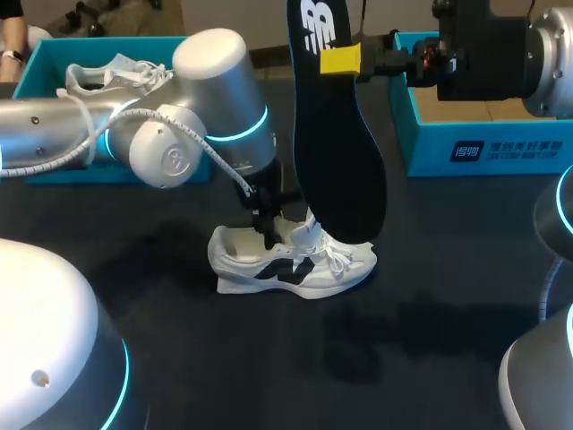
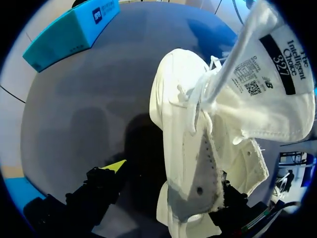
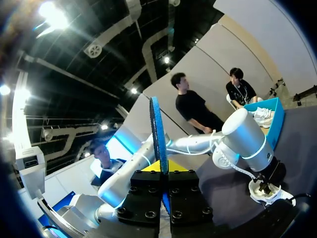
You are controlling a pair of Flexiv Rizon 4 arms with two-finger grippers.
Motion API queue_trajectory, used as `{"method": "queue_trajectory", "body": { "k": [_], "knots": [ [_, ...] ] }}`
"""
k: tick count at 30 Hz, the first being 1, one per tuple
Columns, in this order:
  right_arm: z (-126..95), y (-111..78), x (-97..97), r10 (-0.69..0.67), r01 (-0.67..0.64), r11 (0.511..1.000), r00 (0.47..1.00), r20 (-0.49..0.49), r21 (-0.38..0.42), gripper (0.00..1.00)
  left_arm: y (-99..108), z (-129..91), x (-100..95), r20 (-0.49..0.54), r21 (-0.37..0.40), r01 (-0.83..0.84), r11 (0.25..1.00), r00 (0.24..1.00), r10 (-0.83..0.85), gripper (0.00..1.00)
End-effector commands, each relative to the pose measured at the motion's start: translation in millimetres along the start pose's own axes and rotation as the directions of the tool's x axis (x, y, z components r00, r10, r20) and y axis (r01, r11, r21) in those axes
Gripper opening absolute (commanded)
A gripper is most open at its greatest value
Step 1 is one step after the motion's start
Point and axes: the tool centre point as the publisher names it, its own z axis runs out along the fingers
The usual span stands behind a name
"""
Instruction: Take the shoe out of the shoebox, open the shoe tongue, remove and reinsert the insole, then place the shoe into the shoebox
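Above the unboxed shoe, the right claw is pinching the pulled-out insole. The left claw is sitting spread at its opening. Reinserting and boxing are remaining.

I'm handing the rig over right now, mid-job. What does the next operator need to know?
Left gripper: open, down at the opening of the shoe, not clamped on it.
Right gripper: shut on the insole, which hangs upright over the shoe with its lower end near the laces.
The shoe stands on the table with its tongue folded open.
Done: shoe out of the box, tongue opened, insole removed.
Left: reinsert the insole, then place the shoe into the shoebox.
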Motion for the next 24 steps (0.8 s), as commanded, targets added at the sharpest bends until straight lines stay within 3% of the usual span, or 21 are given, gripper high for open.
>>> {"method": "queue_trajectory", "body": {
  "k": [1,3,7,9,17,24],
  "knots": [
    [2.9,0.0,-0.4,0.002,-0.002,1.0,1.0,0.001,-0.001,0.0,-2.7,6.2,0.2,-0.013,-0.005,-0.006,1.0,1.0,0.006,0.62],
    [2.9,0.0,-0.4,0.002,-0.002,1.0,1.0,0.001,-0.001,0.0,-4.1,8.5,3.1,-0.021,-0.009,-0.018,1.0,1.0,0.017,0.46],
    [2.9,0.0,-0.4,0.002,-0.002,1.0,1.0,0.001,-0.001,0.0,-6.4,9.3,7.8,-0.035,-0.014,-0.042,0.999,0.999,0.042,0.27],
    [2.9,0.0,-0.4,0.002,-0.002,1.0,1.0,0.001,-0.001,0.0,-6.5,8.7,9.6,-0.048,-0.021,-0.059,0.998,0.997,0.057,0.0],
    [2.9,0.0,-0.4,0.002,-0.002,1.0,1.0,0.001,-0.001,0.0,-6.7,-2.3,12.6,-0.095,-0.04,-0.164,0.986,0.983,0.159,0.0],
    [2.9,0.0,-0.4,0.002,-0.002,1.0,1.0,0.001,-0.001,0.0,-15.1,-15.2,11.7,-0.215,-0.042,-0.373,0.927,0.909,0.356,0.0]
  ]
}}
